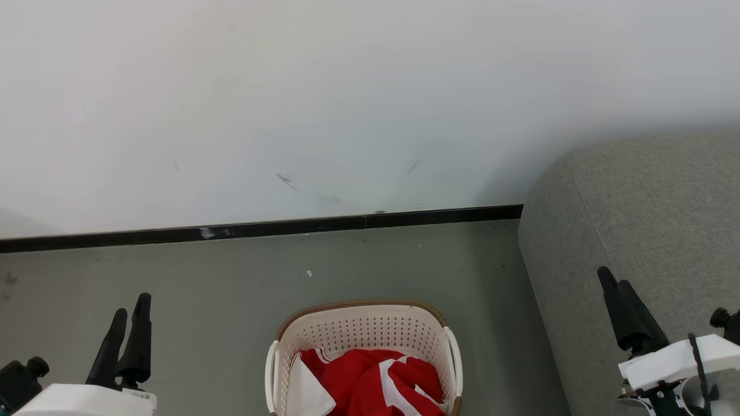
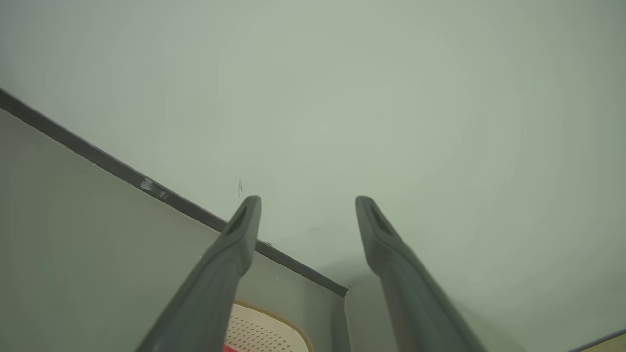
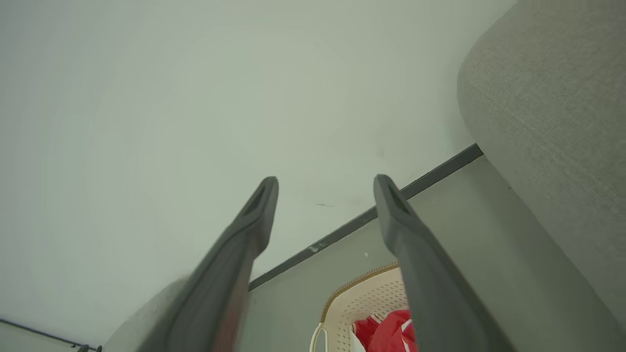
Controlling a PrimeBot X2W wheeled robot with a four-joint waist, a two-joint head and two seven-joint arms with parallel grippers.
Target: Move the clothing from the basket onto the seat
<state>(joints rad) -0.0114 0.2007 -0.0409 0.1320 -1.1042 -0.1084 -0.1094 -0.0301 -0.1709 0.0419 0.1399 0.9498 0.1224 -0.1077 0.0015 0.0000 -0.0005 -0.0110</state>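
Basket: oval cream plastic laundry basket point(image 1: 358, 332) with perforated walls and a brown rim, standing on the grey floor point(image 1: 202, 300) just left of the sofa.
Clothing: bright red fabric garments with white stripes point(image 1: 370, 381), bunched inside the basket.
Seat: big grey-green upholstered sofa cushion point(image 1: 647, 219), rounded corner towards the white wall point(image 1: 347, 86).
Left gripper point(image 2: 307, 205): dark fingers spread apart, grasping nothing; well left of the basket.
Right gripper point(image 3: 326, 187): fingers parted, grasping nothing; in front of the seat.
View differences: the head view gives the basket's full width and both handles. The left wrist view catches a rim corner and a red sliver. In the head view the right fingers overlap; the right wrist view shows their gap.
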